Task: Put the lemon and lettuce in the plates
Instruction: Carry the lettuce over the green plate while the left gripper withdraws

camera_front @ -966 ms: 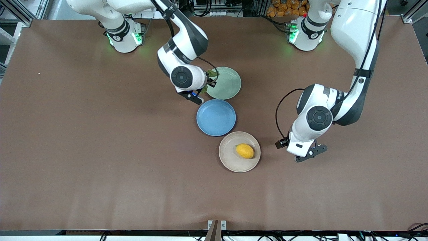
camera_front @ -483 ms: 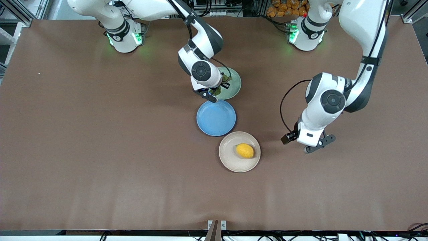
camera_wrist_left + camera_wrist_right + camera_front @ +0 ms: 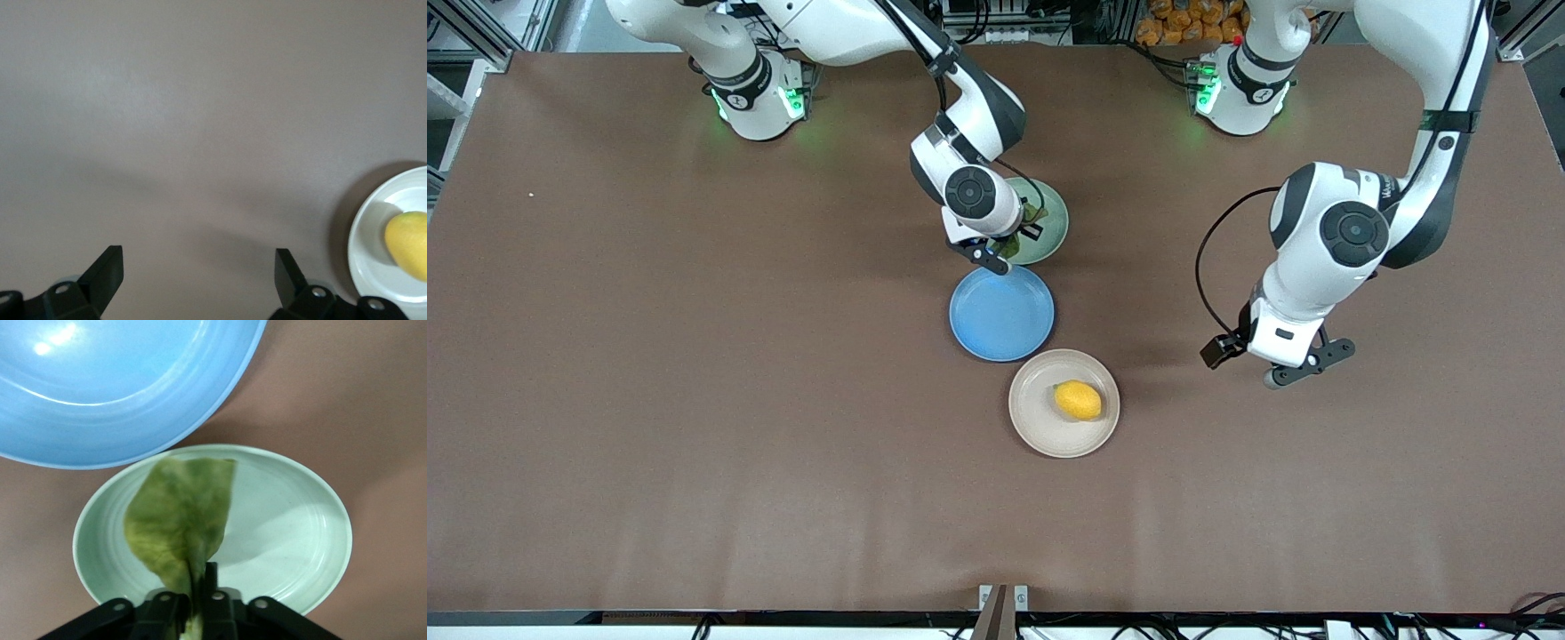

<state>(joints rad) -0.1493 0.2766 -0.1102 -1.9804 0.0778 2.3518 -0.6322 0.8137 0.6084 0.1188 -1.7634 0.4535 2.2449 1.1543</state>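
Observation:
My right gripper (image 3: 1016,240) is shut on the lettuce (image 3: 179,523), a wrinkly green leaf, and holds it over the pale green plate (image 3: 1051,233). The leaf hangs over the plate's middle in the right wrist view, where the plate (image 3: 293,527) shows whole. The lemon (image 3: 1078,400) lies on the beige-cream plate (image 3: 1036,418), nearer the front camera. My left gripper (image 3: 1276,373) is open and empty, over bare table beside the beige-cream plate toward the left arm's end. The left wrist view shows the lemon (image 3: 408,243) on that plate (image 3: 370,267) at the edge.
A blue plate (image 3: 1001,313) sits between the green and beige-cream plates; it also shows in the right wrist view (image 3: 120,387). The brown table (image 3: 694,400) spreads wide on all sides.
My right gripper has carried the lettuce from the green plate's rim to over the plate. My left arm has drawn away from the beige-cream plate toward its own base.

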